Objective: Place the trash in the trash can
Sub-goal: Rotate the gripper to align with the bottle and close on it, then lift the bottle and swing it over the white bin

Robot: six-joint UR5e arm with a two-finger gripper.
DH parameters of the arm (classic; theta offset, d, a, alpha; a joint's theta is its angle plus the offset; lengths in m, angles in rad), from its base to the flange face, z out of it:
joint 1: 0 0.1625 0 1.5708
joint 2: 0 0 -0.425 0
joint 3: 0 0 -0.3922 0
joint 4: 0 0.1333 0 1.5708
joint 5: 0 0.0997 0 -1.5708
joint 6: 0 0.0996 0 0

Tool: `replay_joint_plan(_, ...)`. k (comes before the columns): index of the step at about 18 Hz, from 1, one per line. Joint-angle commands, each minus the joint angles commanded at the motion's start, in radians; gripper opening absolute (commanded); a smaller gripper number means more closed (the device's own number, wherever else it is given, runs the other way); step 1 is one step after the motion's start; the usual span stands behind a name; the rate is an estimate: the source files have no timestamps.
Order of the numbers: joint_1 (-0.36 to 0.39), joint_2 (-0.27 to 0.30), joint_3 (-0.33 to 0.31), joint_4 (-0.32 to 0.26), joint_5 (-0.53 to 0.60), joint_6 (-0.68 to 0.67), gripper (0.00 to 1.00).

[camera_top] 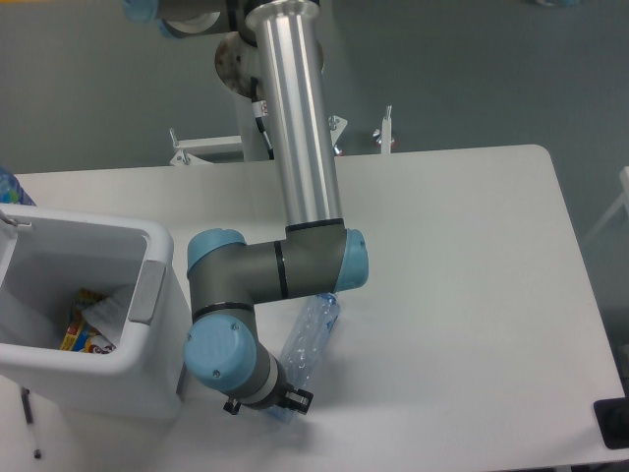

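My gripper [267,403] is low over the white table [462,256] | I cannot tell if it is open or closed | crushed see-through blue bottle [311,339] lies just beside it, reaching away | big white boxy bin [147,379] stands close on its other side

no legible text anywhere (bin packaging [77,329] print too blurred)

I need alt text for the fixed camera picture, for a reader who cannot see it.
A robot arm's claw is down at the lower end of a crushed clear bottle lying on a white table; the wrist hides its fingers. To the left stands a white trash can with some wrappers inside.
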State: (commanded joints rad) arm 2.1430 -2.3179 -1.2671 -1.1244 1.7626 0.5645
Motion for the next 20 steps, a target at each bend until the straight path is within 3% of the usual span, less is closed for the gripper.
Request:
replay_joint_plan(5,0.018,0.028,0.008,0.005,-0.018,0.008,0.36)
replay_joint_plan(11,0.067,0.069,0.035,0.011,-0.153,-0.011,0.36)
replay_joint_plan(15,0.104,0.106,0.034,0.095,-0.288,-0.069,0.36)
replay_joint_plan(20,0.176,0.199,0.031,0.11,-0.477,-0.081,0.36)
